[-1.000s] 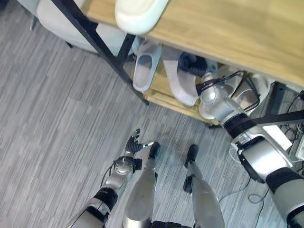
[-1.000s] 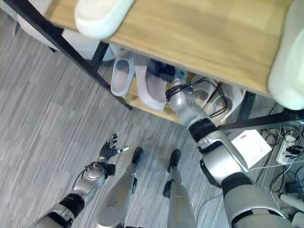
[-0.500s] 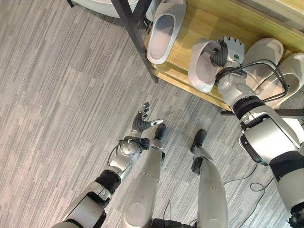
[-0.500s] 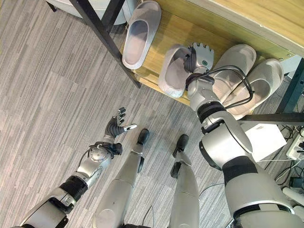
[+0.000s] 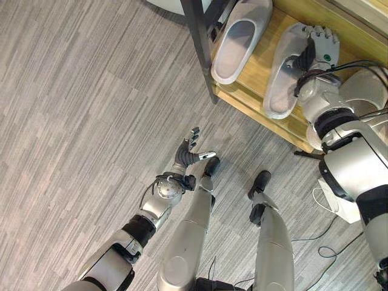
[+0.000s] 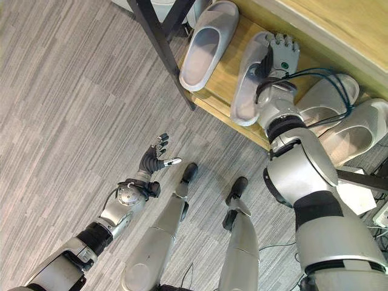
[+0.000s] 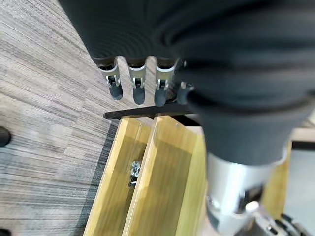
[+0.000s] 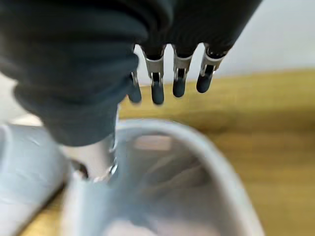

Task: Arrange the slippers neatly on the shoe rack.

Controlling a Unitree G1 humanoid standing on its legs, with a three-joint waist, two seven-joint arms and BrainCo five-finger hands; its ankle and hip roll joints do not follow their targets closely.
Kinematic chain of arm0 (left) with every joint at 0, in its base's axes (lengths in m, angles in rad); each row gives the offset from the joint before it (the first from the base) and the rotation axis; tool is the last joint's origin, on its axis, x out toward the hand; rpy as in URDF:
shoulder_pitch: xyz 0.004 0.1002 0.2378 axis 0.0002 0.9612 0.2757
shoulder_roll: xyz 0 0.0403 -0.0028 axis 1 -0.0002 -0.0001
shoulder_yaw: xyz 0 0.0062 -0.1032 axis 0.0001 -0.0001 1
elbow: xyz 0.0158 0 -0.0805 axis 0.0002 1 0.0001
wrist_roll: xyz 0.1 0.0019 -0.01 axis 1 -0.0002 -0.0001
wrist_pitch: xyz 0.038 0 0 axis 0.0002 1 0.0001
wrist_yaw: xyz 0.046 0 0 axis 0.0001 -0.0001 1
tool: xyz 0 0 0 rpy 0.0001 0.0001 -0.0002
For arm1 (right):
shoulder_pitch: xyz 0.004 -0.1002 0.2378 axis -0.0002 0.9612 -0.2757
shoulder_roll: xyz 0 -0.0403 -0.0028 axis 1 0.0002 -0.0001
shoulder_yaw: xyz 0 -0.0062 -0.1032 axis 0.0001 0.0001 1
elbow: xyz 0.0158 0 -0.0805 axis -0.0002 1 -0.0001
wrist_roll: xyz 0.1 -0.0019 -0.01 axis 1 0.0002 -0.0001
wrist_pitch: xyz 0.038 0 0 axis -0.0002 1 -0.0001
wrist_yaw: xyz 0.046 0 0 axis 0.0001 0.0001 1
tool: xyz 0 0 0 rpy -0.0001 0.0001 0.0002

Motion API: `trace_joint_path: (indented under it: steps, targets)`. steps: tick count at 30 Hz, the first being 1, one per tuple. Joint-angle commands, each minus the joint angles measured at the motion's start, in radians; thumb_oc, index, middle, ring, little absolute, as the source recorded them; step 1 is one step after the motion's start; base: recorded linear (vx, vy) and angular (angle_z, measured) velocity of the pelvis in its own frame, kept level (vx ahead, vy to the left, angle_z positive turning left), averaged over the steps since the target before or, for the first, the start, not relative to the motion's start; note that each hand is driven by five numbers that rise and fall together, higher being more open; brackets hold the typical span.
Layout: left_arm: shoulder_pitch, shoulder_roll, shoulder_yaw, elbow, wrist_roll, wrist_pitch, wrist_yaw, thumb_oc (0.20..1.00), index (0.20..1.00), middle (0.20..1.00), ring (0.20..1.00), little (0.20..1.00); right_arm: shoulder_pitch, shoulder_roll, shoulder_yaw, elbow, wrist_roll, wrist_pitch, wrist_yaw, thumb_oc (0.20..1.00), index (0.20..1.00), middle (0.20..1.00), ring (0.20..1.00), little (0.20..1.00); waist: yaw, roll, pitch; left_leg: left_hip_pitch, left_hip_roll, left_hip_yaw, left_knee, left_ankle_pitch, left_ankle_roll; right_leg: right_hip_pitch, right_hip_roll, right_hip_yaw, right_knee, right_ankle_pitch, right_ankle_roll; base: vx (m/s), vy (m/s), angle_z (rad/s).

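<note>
Smooth grey slipper (image 5: 286,73) lies on slatted wooden shoe rack (image 5: 257,100); right robot hand (image 5: 320,45) is at its side, thumb in the opening, fingers straight beyond it; left robot hand (image 5: 187,154), at 7 o'clock, fingers relaxed.

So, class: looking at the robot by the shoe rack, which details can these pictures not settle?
- Right side of the slipper at the right hand: covered by the hand, eye views.
- Whether the fingers grip that slipper: right wrist view is blurred.
- Pair of slippers further right: partly hidden by the right arm.
- Shoe rack: cut off by the frame's top edge.
</note>
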Motion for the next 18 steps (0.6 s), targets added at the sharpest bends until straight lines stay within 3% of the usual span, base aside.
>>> trace_joint_path:
  steps: [1,4,9,13,18]
  targets:
    - [0.009,-0.014,0.005,0.008,-0.013,-0.028,0.013,1.000,1.000,1.000,1.000,1.000,-0.007,-0.048,-0.008,-0.037,0.077,-0.028,-0.045,1.000,1.000,1.000,1.000,1.000,-0.006,0.023,-0.026,0.028,0.015,0.039,0.073,-0.125,0.022,0.087,-0.010,0.065,-0.012,-0.071,0.084,0.02,0.006,-0.06]
    - [0.003,-0.007,0.009,0.008,-0.010,-0.022,0.023,1.000,1.000,1.000,1.000,1.000,-0.008,-0.031,-0.036,-0.048,0.114,-0.032,-0.066,1.000,1.000,1.000,1.000,1.000,-0.018,0.016,-0.024,0.042,0.020,0.048,0.068,-0.128,0.021,0.097,-0.008,0.069,-0.018,-0.068,0.084,0.01,0.015,-0.06]
    - [0.000,-0.012,0.031,0.033,0.016,0.003,0.061,1.000,1.000,1.000,1.000,1.000,0.094,0.026,-0.187,-0.196,0.268,-0.076,-0.179,1.000,1.000,1.000,1.000,1.000,-0.070,-0.011,-0.018,0.082,0.032,0.071,0.059,-0.137,0.022,0.133,0.006,0.088,-0.041,-0.061,0.083,0.01,0.042,-0.14]
    - [0.010,-0.005,0.036,0.032,0.028,0.009,0.067,1.000,1.000,1.000,1.000,1.000,0.163,0.054,-0.246,-0.266,0.333,-0.100,-0.179,1.000,1.000,1.000,1.000,1.000,-0.089,-0.017,-0.018,0.103,0.036,0.078,0.051,-0.140,0.021,0.157,0.007,0.091,-0.059,-0.057,0.083,0.00,0.001,-0.16]
    - [0.018,0.000,0.034,0.043,0.028,0.014,0.069,1.000,1.000,1.000,1.000,1.000,0.202,0.115,-0.270,-0.217,0.410,-0.119,-0.131,1.000,1.000,1.000,1.000,1.000,-0.094,-0.019,-0.013,0.115,0.042,0.085,0.046,-0.140,0.019,0.173,0.011,0.094,-0.075,-0.050,0.082,-0.02,-0.006,-0.15]
